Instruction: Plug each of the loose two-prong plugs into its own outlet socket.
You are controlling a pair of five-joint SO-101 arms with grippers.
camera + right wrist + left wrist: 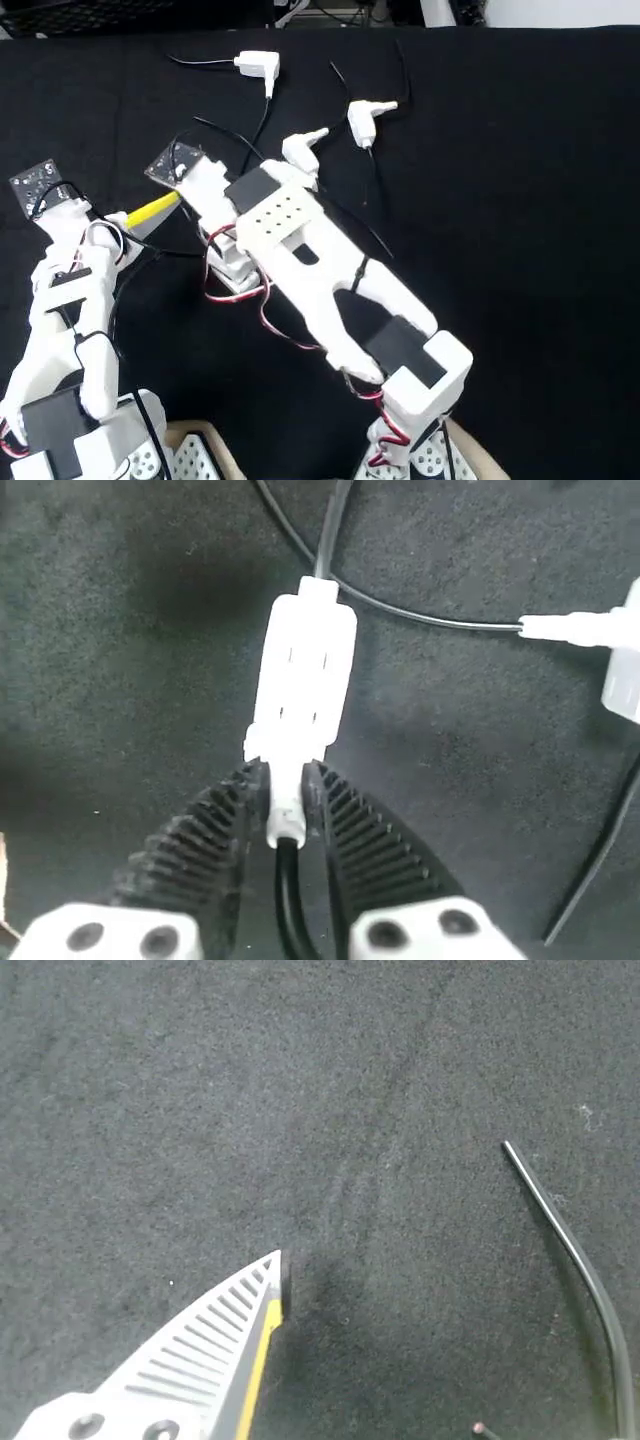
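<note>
Clamping the plug (285,820) at its cord end, right gripper (287,780) holds it against the socket (302,675), mid-table. Risk: socket looks unanchored, so a push may slide or tilt it and jam the prongs. Left gripper (272,1278) open, empty.

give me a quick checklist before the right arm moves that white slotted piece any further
1. Right pincer grip on the plug at the white slotted block: ok, clamped on the neck at its cable end.
2. Block in line with the pincer: ok, it points straight ahead.
3. Joined plug and socket nearby: ok, beside the block but not touching it.
4. The held plug's prongs facing the block: cannot tell.
5. Left pincer free: ok, wide open and empty, over bare cloth.
6. Path ahead clear: not ok, a black cable crosses just past the block.
</note>
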